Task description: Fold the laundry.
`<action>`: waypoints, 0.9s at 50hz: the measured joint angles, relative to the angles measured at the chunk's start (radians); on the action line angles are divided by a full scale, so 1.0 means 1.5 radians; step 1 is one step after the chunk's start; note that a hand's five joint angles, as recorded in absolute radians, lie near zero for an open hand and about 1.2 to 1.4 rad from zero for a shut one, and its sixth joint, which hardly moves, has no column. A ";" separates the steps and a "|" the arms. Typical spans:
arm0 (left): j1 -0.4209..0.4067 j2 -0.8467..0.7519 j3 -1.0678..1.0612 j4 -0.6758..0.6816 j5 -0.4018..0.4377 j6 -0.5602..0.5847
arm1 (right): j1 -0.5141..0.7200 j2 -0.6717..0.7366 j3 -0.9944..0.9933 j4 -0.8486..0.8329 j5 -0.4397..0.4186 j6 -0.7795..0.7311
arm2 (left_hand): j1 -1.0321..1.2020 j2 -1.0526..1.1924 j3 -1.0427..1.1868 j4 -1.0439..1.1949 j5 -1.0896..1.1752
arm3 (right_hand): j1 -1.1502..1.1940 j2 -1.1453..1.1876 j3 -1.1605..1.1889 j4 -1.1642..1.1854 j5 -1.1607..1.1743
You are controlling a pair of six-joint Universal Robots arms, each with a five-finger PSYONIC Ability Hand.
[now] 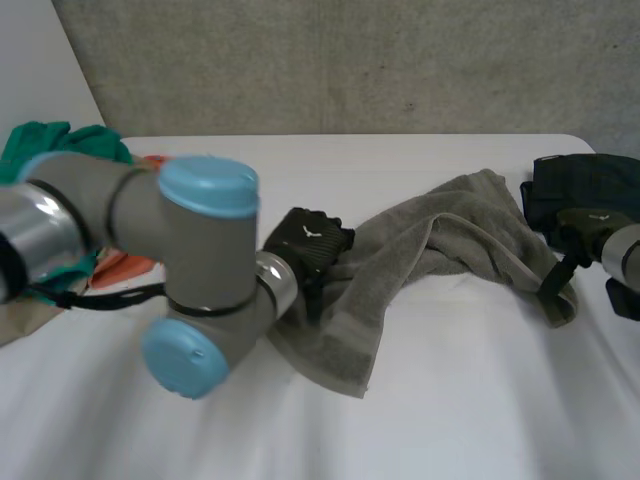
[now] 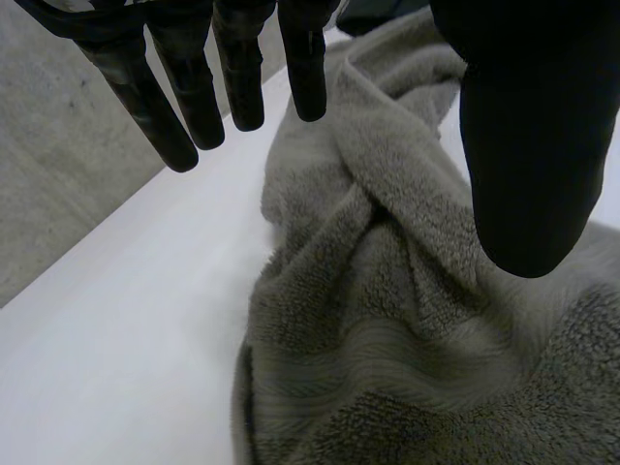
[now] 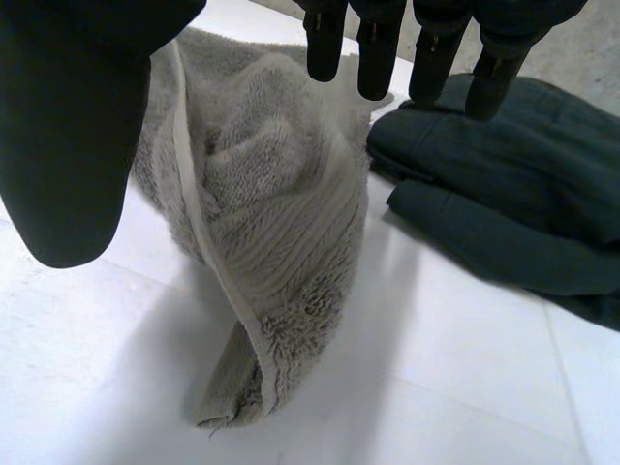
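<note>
Nearest, the left robot hand point(image 2: 528, 145) is spread open, empty, over one end of the grey towel point(image 1: 440, 240) on the table point(image 1: 470, 410). The other end lies on the table under the right robot hand point(image 3: 68, 126), which is also open and empty, so the towel is not held.

Grey-olive towel point(image 1: 440, 250) here, plain fluffy pile with a ribbed band near its hem, and the counter point(image 1: 450, 420) is white. There's a dark teal garment point(image 1: 585, 185), plain too. And now a bright green cloth point(image 1: 50, 145) and an orange cloth point(image 1: 120, 268)!
</note>
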 measured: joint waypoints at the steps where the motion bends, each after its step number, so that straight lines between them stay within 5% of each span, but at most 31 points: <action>1: -0.003 -0.007 0.004 0.004 -0.007 0.000 | 0.000 0.003 0.005 -0.010 -0.001 0.001 | 0.000 0.000 0.000 0.000 0.000 | 0.000 0.000 0.000 0.000 0.001; 10: -0.036 -0.101 0.076 0.008 -0.054 0.001 | 0.012 0.050 0.033 -0.112 0.000 -0.003 | 0.000 0.000 0.000 0.000 0.000 | 0.021 0.042 0.046 0.040 0.047; 13: -0.044 -0.123 0.103 -0.004 -0.053 0.002 | 0.016 0.066 0.029 -0.131 0.001 -0.006 | 0.000 0.000 0.000 0.000 0.000 | 0.179 0.185 0.189 0.184 0.191; 16: -0.052 -0.136 0.125 -0.015 -0.053 0.004 | 0.016 0.075 0.026 -0.143 0.001 -0.008 | 0.016 0.020 0.023 0.022 0.021 | 0.475 0.485 0.474 0.471 0.475; 19: -0.061 -0.147 0.150 -0.028 -0.057 0.007 | 0.014 0.075 0.026 -0.151 -0.004 -0.009 | 0.206 0.192 0.196 0.187 0.180 | 0.593 0.625 0.623 0.626 0.619; 31: -0.070 -0.181 0.213 -0.070 -0.068 0.031 | 0.007 -0.064 0.073 -0.092 -0.088 -0.072 | 0.541 0.547 0.547 0.549 0.537 | 0.593 0.625 0.632 0.636 0.621; 42: -0.036 -0.102 0.187 -0.119 -0.120 0.035 | -0.009 -0.166 0.074 0.024 -0.133 -0.237 | 0.532 0.546 0.549 0.547 0.536 | 0.593 0.625 0.632 0.636 0.621; 44: -0.029 -0.079 0.165 -0.120 -0.118 0.033 | -0.012 -0.169 0.071 0.036 -0.133 -0.254 | 0.429 0.435 0.453 0.450 0.444 | 0.593 0.625 0.632 0.636 0.621; 45: -0.024 -0.059 0.143 -0.120 -0.112 0.031 | -0.015 -0.170 0.069 0.045 -0.132 -0.267 | 0.246 0.279 0.285 0.293 0.289 | 0.593 0.625 0.632 0.636 0.621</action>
